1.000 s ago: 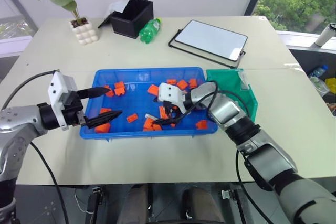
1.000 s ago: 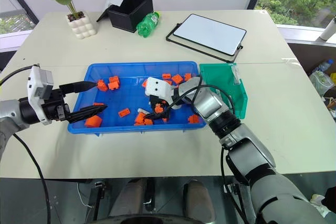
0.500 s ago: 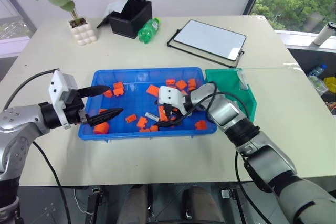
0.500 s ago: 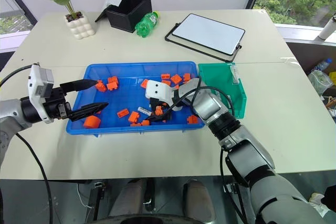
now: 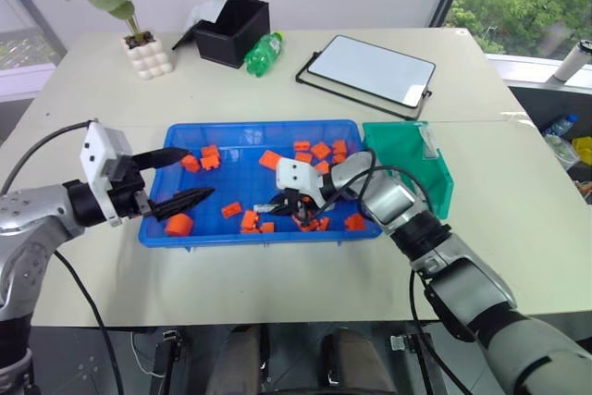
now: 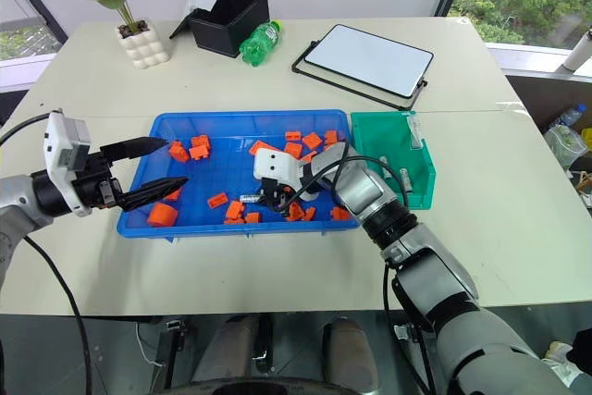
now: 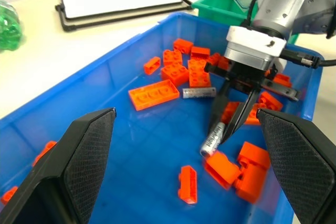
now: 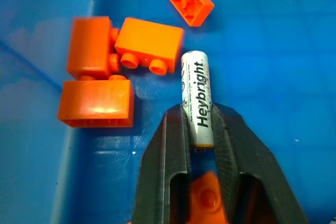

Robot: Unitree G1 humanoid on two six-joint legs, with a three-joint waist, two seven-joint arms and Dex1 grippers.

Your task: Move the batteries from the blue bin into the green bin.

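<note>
The blue bin (image 5: 259,125) lies mid-table, strewn with orange blocks (image 5: 250,219). My right gripper (image 5: 277,204) reaches down into it from the right and is shut on a silver battery (image 8: 197,93) marked "Heybright", pinched at one end against the bin floor. A second battery (image 7: 199,92) lies loose among the blocks just beyond it. The green bin (image 5: 407,150) stands against the blue bin's right end. My left gripper (image 5: 199,173) hovers open over the blue bin's left end, holding nothing.
A black open box (image 5: 233,30), a green bottle (image 5: 264,53) and a potted plant (image 5: 139,43) stand at the back left. A white tablet in a black frame (image 5: 370,69) lies at the back right.
My right gripper's fingers, open before, have closed on the battery in the blue bin. The left gripper has stayed where it was.
</note>
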